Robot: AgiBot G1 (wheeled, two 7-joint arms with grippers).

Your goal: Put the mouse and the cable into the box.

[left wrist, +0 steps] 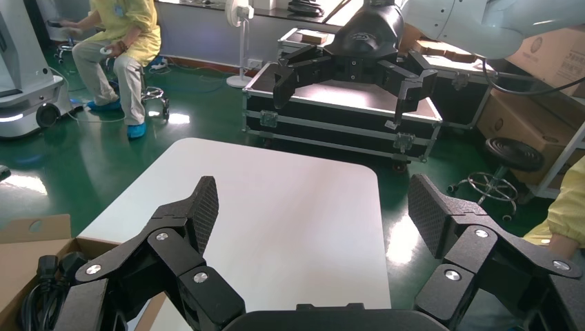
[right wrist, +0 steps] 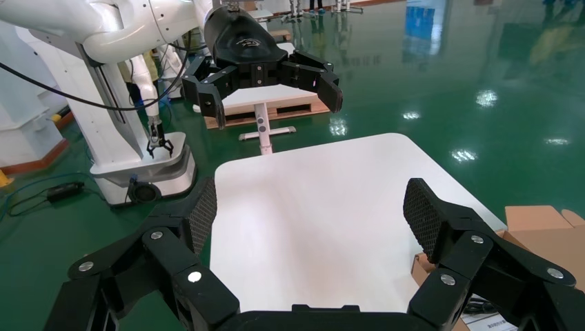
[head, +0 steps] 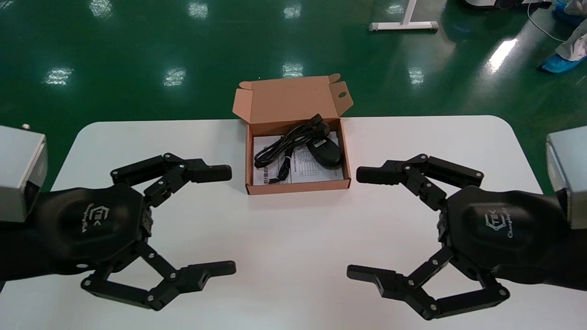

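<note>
Black computer mouse (head: 324,152) and black bundled cable (head: 286,146) both lie inside the open brown cardboard box (head: 298,187), mouse toward 3 o'clock, cable toward 9, touching, on a white printed leaflet (head: 306,172). Box sits at 12 o'clock on the white rounded table (head: 284,238). Left gripper (head: 231,220) at 9 o'clock and right gripper (head: 353,223) at 3 o'clock hover over the table, jaws wide, holding nothing.

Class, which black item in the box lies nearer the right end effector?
The black oval mouse, at the right of the brown cardboard box; the bundled black cable lies left.
</note>
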